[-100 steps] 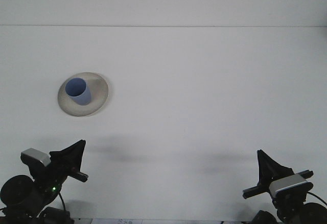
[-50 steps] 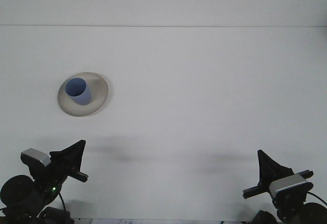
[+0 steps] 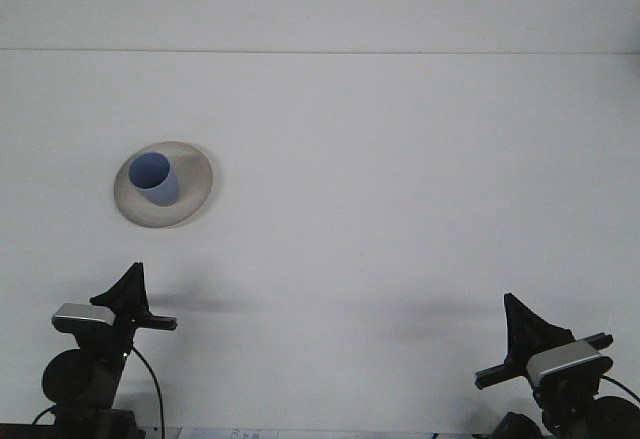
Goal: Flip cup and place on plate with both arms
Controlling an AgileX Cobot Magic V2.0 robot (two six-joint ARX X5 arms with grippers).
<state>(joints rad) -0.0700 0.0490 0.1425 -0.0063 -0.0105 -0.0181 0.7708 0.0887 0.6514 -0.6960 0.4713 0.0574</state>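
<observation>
At bottom left, left gripper (image 3: 131, 281) has swung upright vs. 0.5 s ago; right gripper (image 3: 519, 321) unchanged. Claw state: both closed. Blue cup (image 3: 153, 179) sits mouth-up on grey plate (image 3: 196, 181).

Left gripper (image 3: 130, 281) apparently swung upright.

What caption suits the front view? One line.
Blue cup upright on plate; left hand and right hand low, near table edge.
</observation>
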